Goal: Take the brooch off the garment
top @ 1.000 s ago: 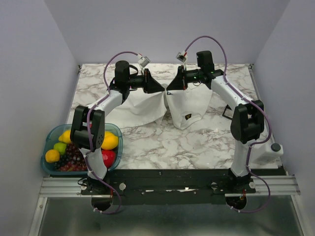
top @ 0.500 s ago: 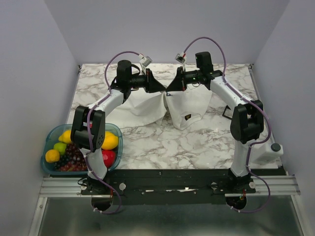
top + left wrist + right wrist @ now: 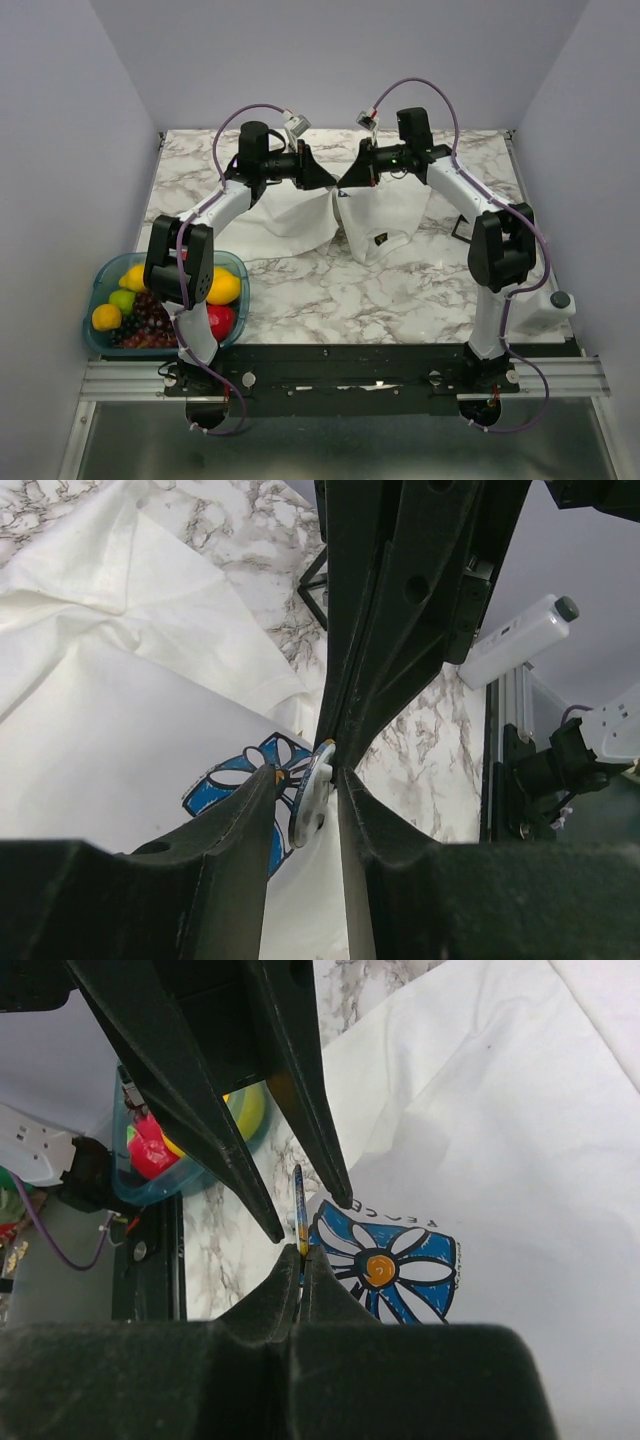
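The white garment (image 3: 290, 225) lies at the back middle of the table, its middle lifted to where both grippers meet; its dark diamond logo (image 3: 381, 237) faces front. The brooch (image 3: 299, 1210) shows edge-on as a thin round disc. My right gripper (image 3: 300, 1260) is shut on its lower edge. My left gripper (image 3: 308, 775) is open, its jaws standing either side of the brooch (image 3: 308, 805) with gaps. A blue-and-white flower print with an orange centre (image 3: 385, 1268) is on the cloth beside it. In the top view the left gripper (image 3: 328, 180) and right gripper (image 3: 345, 180) are tip to tip.
A teal tub of fruit (image 3: 100, 275) stands at the front left. A white bottle-like device (image 3: 545, 310) stands at the front right edge. A small black square frame (image 3: 462, 230) lies right of the garment.
Both grippers have hardly moved, still tip to tip. The garment hangs as before.
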You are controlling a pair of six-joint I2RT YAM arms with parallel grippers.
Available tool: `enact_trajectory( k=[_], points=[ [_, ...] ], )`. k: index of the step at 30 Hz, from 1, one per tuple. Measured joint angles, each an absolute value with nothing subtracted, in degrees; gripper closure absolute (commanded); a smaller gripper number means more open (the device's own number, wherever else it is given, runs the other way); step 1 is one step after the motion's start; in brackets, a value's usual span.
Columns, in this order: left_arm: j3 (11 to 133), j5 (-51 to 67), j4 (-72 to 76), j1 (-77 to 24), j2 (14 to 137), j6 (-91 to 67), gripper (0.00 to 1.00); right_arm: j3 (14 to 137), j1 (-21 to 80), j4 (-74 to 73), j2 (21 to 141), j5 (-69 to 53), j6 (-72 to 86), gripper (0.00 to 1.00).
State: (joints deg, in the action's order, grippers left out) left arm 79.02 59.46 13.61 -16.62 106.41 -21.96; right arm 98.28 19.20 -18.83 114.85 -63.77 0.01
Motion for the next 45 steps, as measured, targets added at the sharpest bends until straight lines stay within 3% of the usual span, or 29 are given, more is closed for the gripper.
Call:
enact_trajectory(
  k=[34,37,38,41,45],
  points=[
    [78.3,61.3,12.9,-16.3,106.4,-20.4,0.83,97.2,19.2,-16.3,114.8,-63.6,2.0,1.0],
    [79.0,60.1,10.9,-16.3,106.4,-20.3,0.76,97.1,19.2,-16.3,114.8,-63.2,1.4,1.0],
    [79.1,59.7,10.5,-16.3,106.4,-20.3,0.67,97.1,19.2,-16.3,114.8,-63.2,1.2,1.0],
    [79.3,58.7,10.0,-16.4,106.4,-20.7,0.55,97.1,19.3,-16.3,114.7,-63.0,1.1,1.0],
    [79.3,59.4,10.0,-16.1,106.4,-20.1,0.45,97.0,19.4,-16.4,114.3,-62.5,1.2,1.0]
  ],
)
